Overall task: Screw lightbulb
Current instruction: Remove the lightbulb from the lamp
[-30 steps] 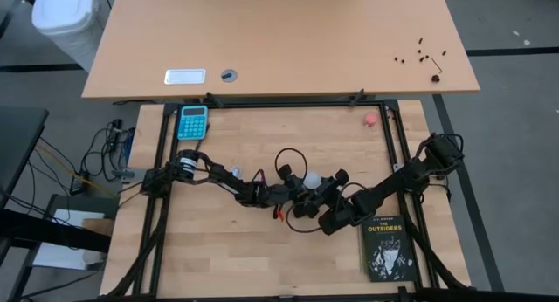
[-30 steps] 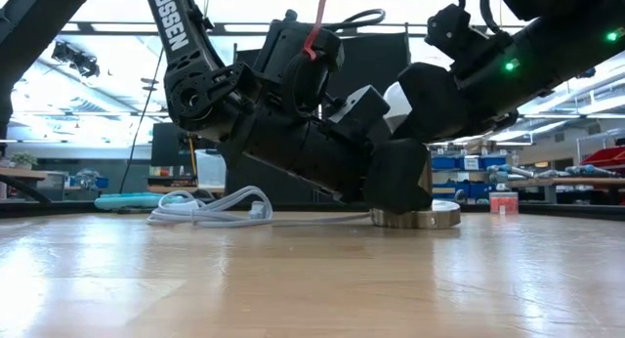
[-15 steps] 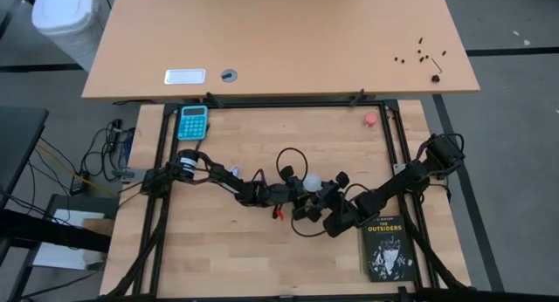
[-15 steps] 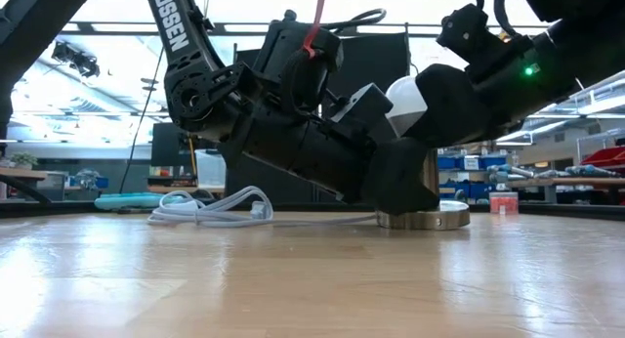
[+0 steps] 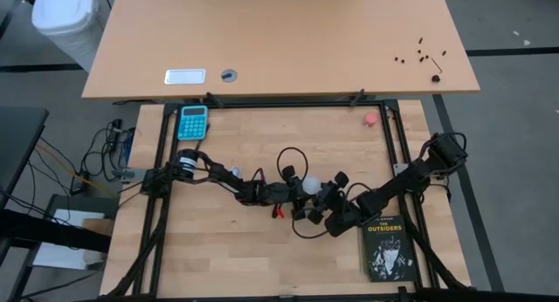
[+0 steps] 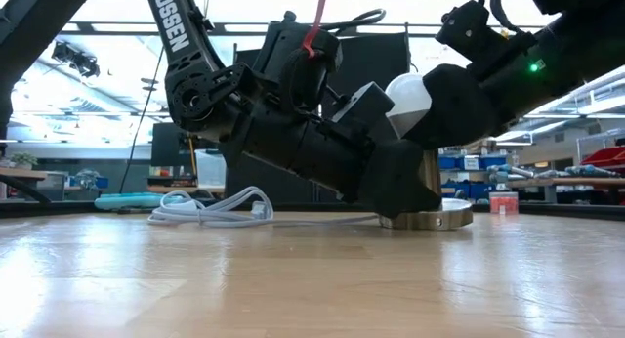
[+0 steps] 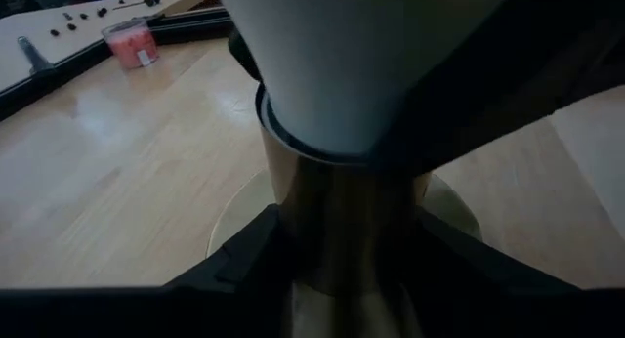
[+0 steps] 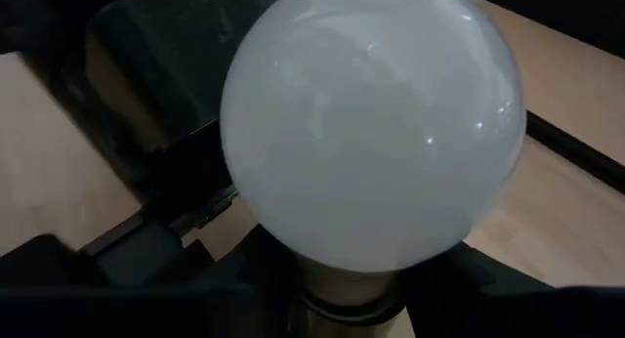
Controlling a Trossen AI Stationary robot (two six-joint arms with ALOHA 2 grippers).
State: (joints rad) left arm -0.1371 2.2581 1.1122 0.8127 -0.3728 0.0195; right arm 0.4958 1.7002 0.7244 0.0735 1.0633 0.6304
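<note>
The white frosted lightbulb point(image 5: 310, 183) stands in the brass socket point(image 7: 342, 221) near the table's middle. The socket's round base point(image 6: 430, 219) rests on the wood, and its white cord point(image 6: 210, 206) lies coiled to its left. My left gripper point(image 5: 293, 193) comes from the table's left and is shut on the socket. My right gripper point(image 5: 321, 197) comes from the right and is shut on the bulb, whose dome fills the right wrist view point(image 8: 371, 133). My left gripper pinches the socket's upright brass barrel point(image 7: 337, 196) between its two fingers, just below the bulb. It comes slanting down from the table's left. The socket stands upright with its base disc point(image 7: 244, 221) on the table. My right gripper has its fingers point(image 8: 107, 270) on either side of the bulb's lower part, near its neck point(image 8: 352, 284). It comes slanting from the table's right. The bulb hides the exact place of contact. The bulb stands upright in the socket.
A black book point(image 5: 385, 247) lies under the right arm at the near right. A teal calculator point(image 5: 193, 121) lies at the far left and a small pink-red object point(image 5: 370, 119) at the far right. The table's black frame rail runs around the work area.
My right gripper has turned about the bulb and tipped upward, so more of the bulb shows in the low view. The socket's base has slid a little to the right in the low view. My left gripper has kept its hold.
</note>
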